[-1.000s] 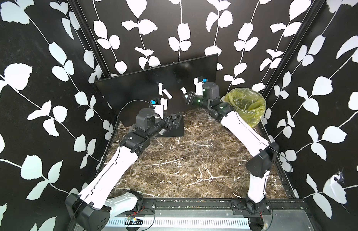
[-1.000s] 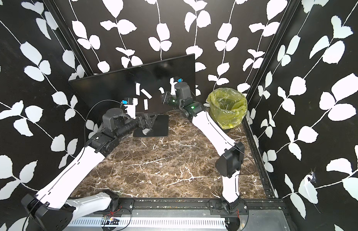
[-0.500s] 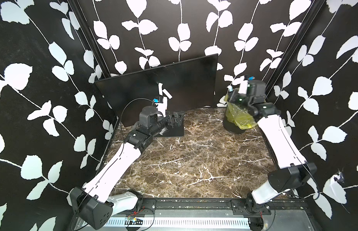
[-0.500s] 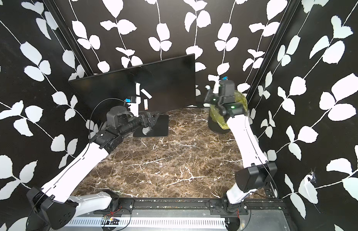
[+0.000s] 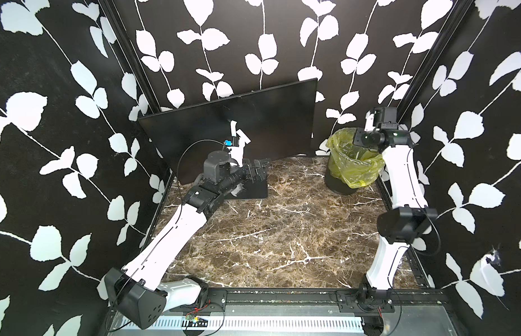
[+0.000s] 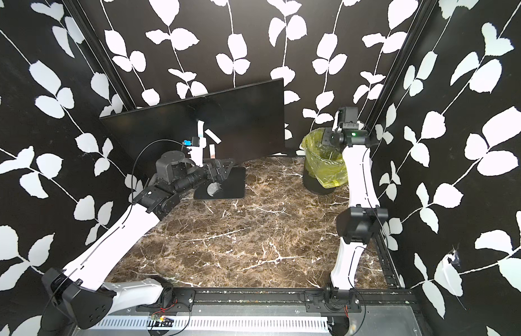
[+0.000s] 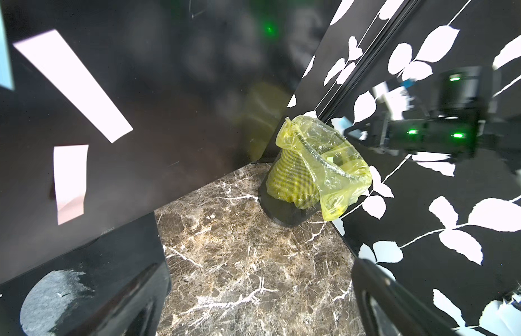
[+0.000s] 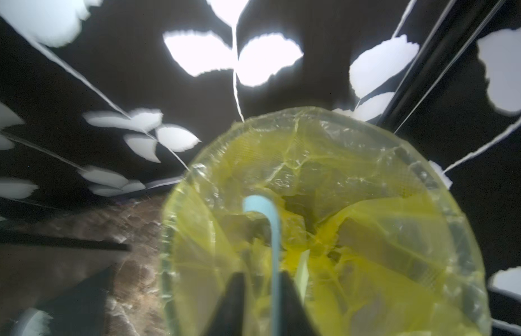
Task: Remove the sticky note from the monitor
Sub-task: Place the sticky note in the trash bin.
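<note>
The monitor [image 5: 268,122] [image 6: 247,116] leans at the back on its black base plate [image 5: 253,189]. In the right wrist view a light blue sticky note [image 8: 275,247] stands edge-on between the fingers of my right gripper [image 8: 260,276]. It lies against one finger, with a gap to the other, so the gripper is open. In both top views that gripper [image 5: 359,139] [image 6: 329,138] hangs over the yellow-lined bin [image 5: 355,165]. My left gripper [image 7: 253,305] is open and empty, low by the base plate [image 7: 64,276]. Pale strips [image 7: 73,84] show on the screen; I cannot tell notes from reflections.
The black mesh bin with its yellow bag [image 7: 317,163] [image 8: 355,189] stands in the back right corner on the marble tabletop [image 5: 282,232]. Leaf-patterned walls close in on three sides. The left arm [image 5: 180,232] stretches from the front left toward the base plate.
My right arm has swung from the monitor's face to above the bin, carrying the blue note, and its jaws have parted. The left arm has shifted only slightly.
</note>
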